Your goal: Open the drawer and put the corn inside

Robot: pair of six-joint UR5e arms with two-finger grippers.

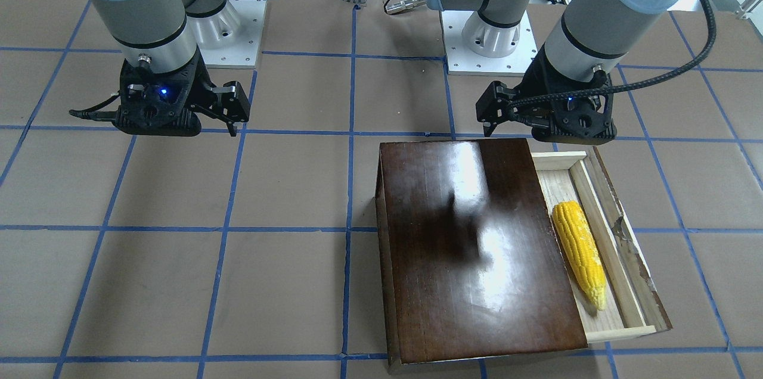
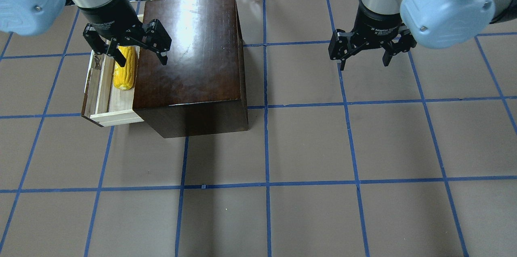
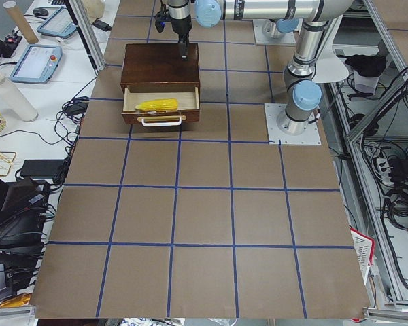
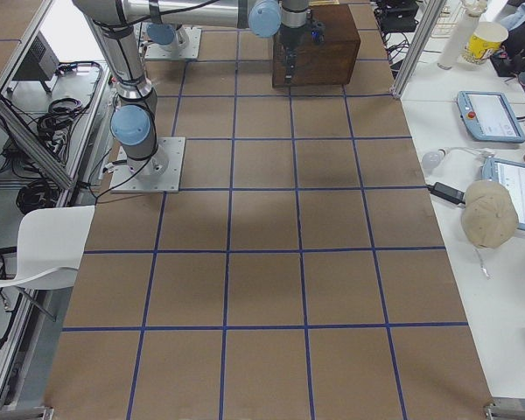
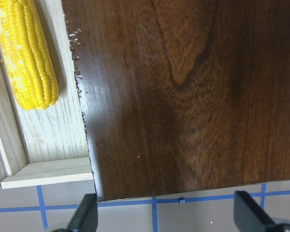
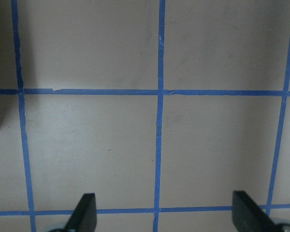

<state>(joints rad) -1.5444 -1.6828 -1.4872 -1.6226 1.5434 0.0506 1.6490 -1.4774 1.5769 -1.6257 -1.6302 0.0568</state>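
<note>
The corn [image 2: 123,74] is seen lying in the pulled-out drawer [image 2: 115,117], just beside and below the left tool [image 2: 143,62], which is spread wide above the box [image 2: 194,55]. The right tool [image 2: 363,64] is likewise spread wide over the desk [image 2: 307,148], well apart.

text: none legible | white print [image 2: 383,30] on right pincer [image 2: 363,62] (too small)

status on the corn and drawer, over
Left hand open, empty, above the box; right hand open, empty, over the table. Corn lying in the open drawer. Nothing blocking the drawer.
</note>
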